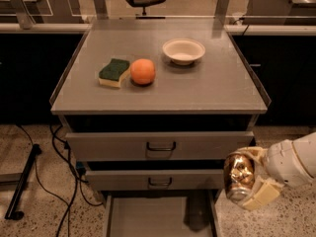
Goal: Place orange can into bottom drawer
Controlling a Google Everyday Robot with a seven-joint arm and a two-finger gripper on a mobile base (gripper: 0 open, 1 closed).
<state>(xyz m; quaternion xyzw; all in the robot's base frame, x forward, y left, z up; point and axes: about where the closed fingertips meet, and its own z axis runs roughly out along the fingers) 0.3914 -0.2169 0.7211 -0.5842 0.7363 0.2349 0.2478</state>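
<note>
My gripper (244,181) is at the lower right, in front of the cabinet's right side, and is shut on the orange can (239,175), a shiny dented copper-orange and silver can held with its silver end down. The bottom drawer (157,218) is pulled open at the bottom of the view, a flat grey tray with thin side walls. The can hangs above and just right of the drawer's right wall.
On the grey cabinet top (207,90) lie a green and yellow sponge (114,72), a round orange fruit (142,71) and a white bowl (183,50). Two upper drawers with dark loop handles (160,146) stick out slightly. Cables (59,157) run over the speckled floor at left.
</note>
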